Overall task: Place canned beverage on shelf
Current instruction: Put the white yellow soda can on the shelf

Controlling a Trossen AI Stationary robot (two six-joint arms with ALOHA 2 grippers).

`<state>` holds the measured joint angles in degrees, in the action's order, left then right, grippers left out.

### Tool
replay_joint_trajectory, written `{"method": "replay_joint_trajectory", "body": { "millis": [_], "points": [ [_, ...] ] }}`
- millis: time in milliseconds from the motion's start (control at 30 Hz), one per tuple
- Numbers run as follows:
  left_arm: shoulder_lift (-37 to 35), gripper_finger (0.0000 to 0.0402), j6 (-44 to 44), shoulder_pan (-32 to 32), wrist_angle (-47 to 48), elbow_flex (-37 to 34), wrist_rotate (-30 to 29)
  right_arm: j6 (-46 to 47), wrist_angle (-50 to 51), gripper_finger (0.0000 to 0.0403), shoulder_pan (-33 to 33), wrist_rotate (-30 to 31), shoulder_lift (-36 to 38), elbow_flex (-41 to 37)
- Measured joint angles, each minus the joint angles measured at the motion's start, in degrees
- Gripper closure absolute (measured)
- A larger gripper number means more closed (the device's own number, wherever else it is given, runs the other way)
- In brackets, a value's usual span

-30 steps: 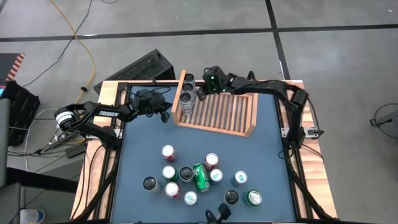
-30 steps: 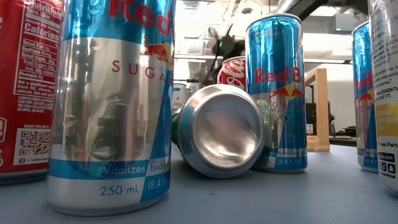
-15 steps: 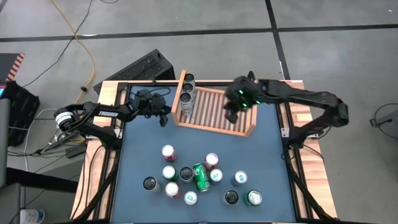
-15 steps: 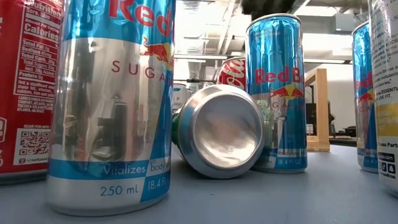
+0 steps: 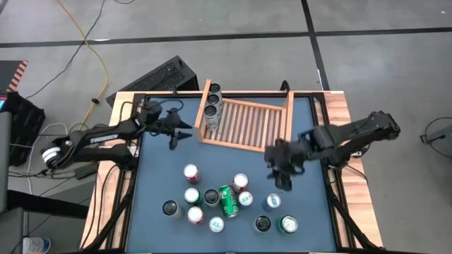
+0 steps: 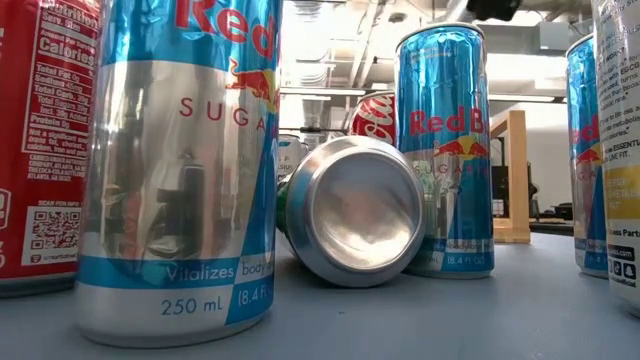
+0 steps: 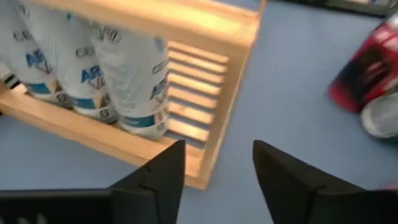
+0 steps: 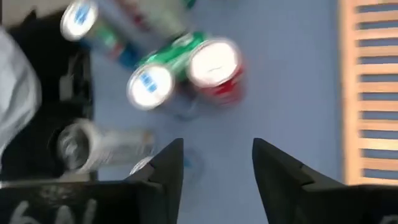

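The shelf (image 5: 247, 125), a light wooden slatted tray, lies at the table's far middle. Three white cans (image 5: 211, 107) stand upright in a row along its left wall, close before my left wrist camera (image 7: 134, 81). Several loose cans (image 5: 226, 201) stand near the table's front; a green one (image 5: 228, 200) lies on its side among them. My left gripper (image 5: 176, 135) (image 7: 217, 149) hovers open just left of the shelf's near left corner (image 7: 214, 130). My right gripper (image 5: 279, 175) (image 8: 217, 146) is open above the table between the shelf and the loose cans, holding nothing.
The right wrist view looks down on a white-topped red can (image 8: 214, 65), the lying green can (image 8: 177, 53) and a blue-and-white can top (image 8: 149, 87). In the low view, tall blue cans (image 6: 180, 160) fill the foreground. A black wedge-shaped box lies beyond the far left corner.
My right gripper has swung from the shelf's far left corner, beside the white cans, across the shelf toward the table's near right, and now hangs past the shelf's front rim. My left gripper has drawn back a little from the shelf toward the table's left and risen.
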<state>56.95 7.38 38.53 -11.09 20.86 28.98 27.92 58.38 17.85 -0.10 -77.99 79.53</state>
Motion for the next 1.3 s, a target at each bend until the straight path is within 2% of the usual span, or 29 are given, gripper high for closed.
{"method": "replay_joint_trajectory", "body": {
  "millis": [133,300,500,733,900,1033,1167,1300],
  "points": [
    [-6.2,0.0191,-4.91,-1.19,1.53,0.0,3.02,4.75,-1.66,0.0212,6.03,-0.04,-3.32,0.0],
    [-12.12,0.0177,-9.65,-4.19,1.2,0.0,7.63,11.57,-4.67,0.0211,12.24,-1.66,-7.68,0.0],
    [-16.61,0.0177,-13.08,-8.51,0.89,0.0,6.92,15.19,-3.5,0.0211,17.11,-1.41,-12.58,2.47],
    [-19.04,0.0177,-13.82,-12.81,0.91,0.0,3.27,14.66,0.69,0.0217,19.21,1.66,-19.17,12.89],
    [-19.15,0.0177,-13.18,-14.47,0.91,0.0,0.04,11.81,10.76,0.0225,21.32,5.06,-25.68,23.86],
    [-19.15,0.0177,-14.19,-15.34,1.13,0.0,-0.68,10.58,14.82,0.0228,21.99,5.66,-30.18,31.01],
    [-19.15,0.0177,-14.54,-15.74,1.11,0.0,-1.29,9.0,15.63,0.0228,21.47,5.61,-33.48,34.97],
    [-19.15,0.0177,-14.17,-15.74,1.13,0.0,-1.36,6.3,15.36,0.0226,21.03,4.94,-34.96,35.61]
  ]
}}
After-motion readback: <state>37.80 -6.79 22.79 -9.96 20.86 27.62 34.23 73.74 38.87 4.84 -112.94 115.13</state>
